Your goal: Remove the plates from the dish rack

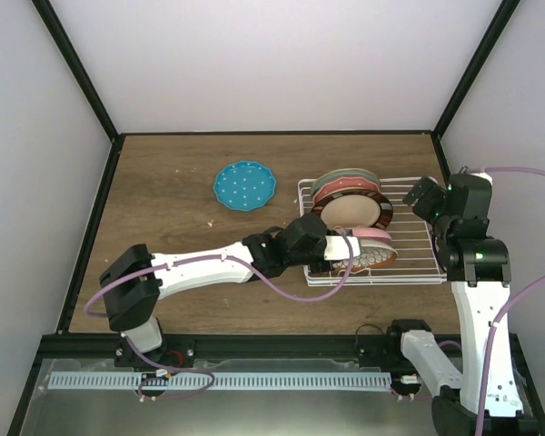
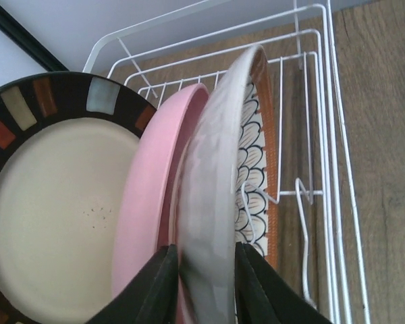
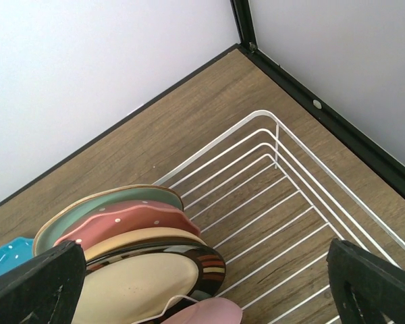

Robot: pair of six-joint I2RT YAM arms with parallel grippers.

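Teal and speckled white, the teal plate (image 1: 244, 185) lies flat on the wooden surface (image 1: 163, 182), left of the dish rack (image 1: 418, 265) and apart from it. The left end effector (image 1: 350, 247) reaches in from the left to the near end of the row of plates standing in the rack. In the left wrist view its two black fingers (image 2: 160, 287) straddle the rim of the petal-patterned plate (image 2: 212, 169), one against each face, so it is closed on that plate. Just beyond it leans the plain pink plate (image 2: 152, 189), then the tan dark-rimmed plate (image 2: 54, 216). Farther still stand the red-pink dotted plate (image 3: 128, 219) and the pale green plate (image 3: 64, 221). Over the rack's right end hangs the right end effector (image 3: 202, 283), its fingers spread wide with nothing between them.
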